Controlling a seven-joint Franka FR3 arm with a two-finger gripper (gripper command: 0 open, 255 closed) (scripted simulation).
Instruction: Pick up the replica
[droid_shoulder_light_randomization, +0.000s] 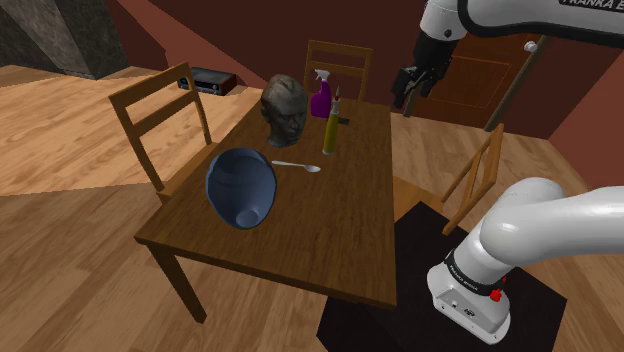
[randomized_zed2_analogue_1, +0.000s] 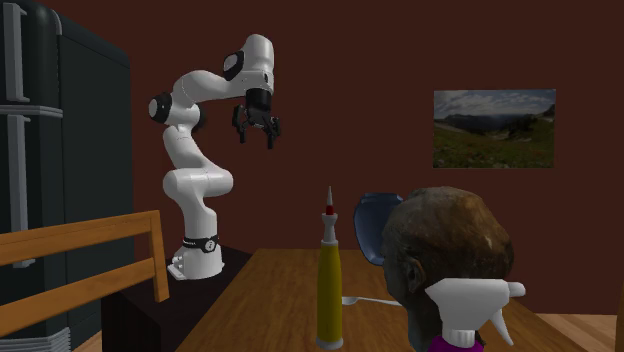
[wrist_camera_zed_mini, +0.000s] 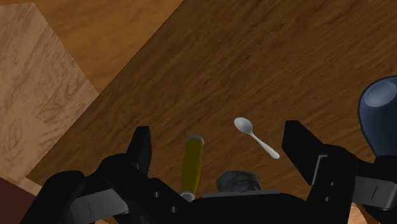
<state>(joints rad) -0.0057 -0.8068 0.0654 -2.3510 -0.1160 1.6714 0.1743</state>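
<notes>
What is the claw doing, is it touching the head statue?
Apart. The shoulder view shows the open claw hanging in the air, a wide gap between it and the head statue standing on the table.

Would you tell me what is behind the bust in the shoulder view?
A purple spray bottle stands behind the bust, a chair beyond it. The bust hides the tabletop directly behind itself.

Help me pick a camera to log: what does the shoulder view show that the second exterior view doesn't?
Shoulder view, not the other: a black box on the floor, a wooden door. Second exterior, not the shoulder: a framed landscape, a tall dark cabinet. Both: the head replica, yellow bottle, spray bottle, spoon, blue bowl, open pincer.
</notes>
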